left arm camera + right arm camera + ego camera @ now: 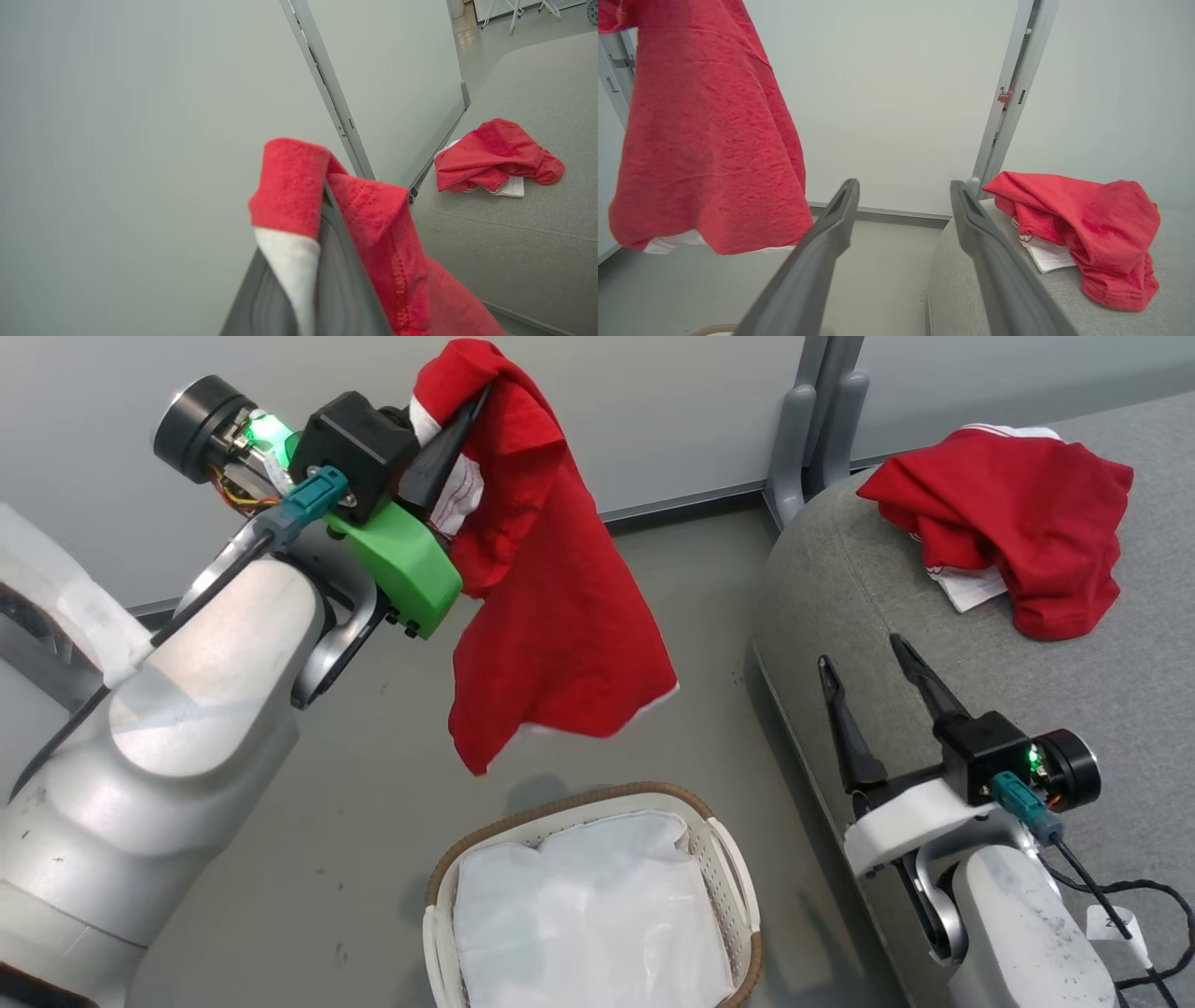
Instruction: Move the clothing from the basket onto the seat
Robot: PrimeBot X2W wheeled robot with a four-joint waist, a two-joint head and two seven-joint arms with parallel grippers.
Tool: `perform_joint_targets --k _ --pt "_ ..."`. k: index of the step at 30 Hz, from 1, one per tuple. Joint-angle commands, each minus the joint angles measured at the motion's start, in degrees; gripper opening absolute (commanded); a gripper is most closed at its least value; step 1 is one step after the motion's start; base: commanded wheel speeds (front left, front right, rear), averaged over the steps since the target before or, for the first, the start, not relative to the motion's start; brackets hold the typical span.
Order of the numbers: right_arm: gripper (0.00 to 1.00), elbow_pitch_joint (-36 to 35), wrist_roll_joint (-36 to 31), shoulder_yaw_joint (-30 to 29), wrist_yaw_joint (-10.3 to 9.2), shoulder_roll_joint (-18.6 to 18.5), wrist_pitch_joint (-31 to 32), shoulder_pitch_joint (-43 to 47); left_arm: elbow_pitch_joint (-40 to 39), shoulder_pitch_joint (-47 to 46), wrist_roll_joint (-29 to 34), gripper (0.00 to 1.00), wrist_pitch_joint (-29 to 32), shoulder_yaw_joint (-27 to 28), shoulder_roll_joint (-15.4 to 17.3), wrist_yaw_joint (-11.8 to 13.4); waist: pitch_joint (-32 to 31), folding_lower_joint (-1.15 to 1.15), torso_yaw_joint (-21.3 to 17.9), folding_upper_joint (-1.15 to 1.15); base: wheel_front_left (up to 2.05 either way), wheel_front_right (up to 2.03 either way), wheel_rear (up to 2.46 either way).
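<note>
Head view is giving us a grey floor (355, 803) running up to pale wall panels (653, 411), with the grey sofa (840, 588) on the right. Our left gripper (471, 415) is clenching a red shirt (560, 616), which is dangling in the air above the white-lined basket (733, 877). A second red shirt (1018, 513) is lying on the sofa. Our right gripper (861, 653) is hanging spread and empty over the sofa's edge. A white tag (1116, 926) on its cable (1083, 868) is carrying print too small to read.

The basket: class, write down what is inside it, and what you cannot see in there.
Inside the basket lies a crumpled white liner cloth; nothing red shows on it. The liner covers the basket's floor, so anything beneath it is hidden.
</note>
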Motion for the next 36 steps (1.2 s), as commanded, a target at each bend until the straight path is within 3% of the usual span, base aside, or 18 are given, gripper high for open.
perform_joint_targets --k 1,16,34,35,36 --pt "1.00 0.02 0.53 0.85 -0.08 -0.19 -0.14 -0.81 -0.31 -0.90 -0.27 0.00 0.19 -0.28 -0.36 -0.01 -0.26 0.01 -0.01 0.59 0.00 0.00 0.00" --pt "1.00 -0.62 4.32 12.72 -0.08 -0.19 -0.14 -4.54 -4.46 0.87 -1.08 0.00 2.77 -3.96 -1.90 -0.63 -2.72 0.01 2.06 0.59 0.00 0.00 0.00" --pt "1.00 9.56 3.41 18.64 -0.08 -0.21 -0.14 -15.87 -11.19 -1.55 -0.16 0.00 3.30 -6.78 -5.07 -0.44 -2.29 0.01 5.73 0.59 0.00 0.00 0.00" --pt "0.94 9.99 3.87 18.99 -0.08 -0.21 -0.14 -16.05 -11.60 -1.53 -0.21 0.00 3.31 -6.95 -5.13 -0.46 -2.34 0.01 5.82 0.59 0.00 0.00 0.00" --pt "0.38 10.36 4.30 19.35 -0.08 -0.20 -0.14 -16.40 -12.10 -1.47 -0.24 0.00 3.44 -7.15 -5.18 -0.50 -2.39 0.01 5.92 0.59 0.00 0.00 0.00"
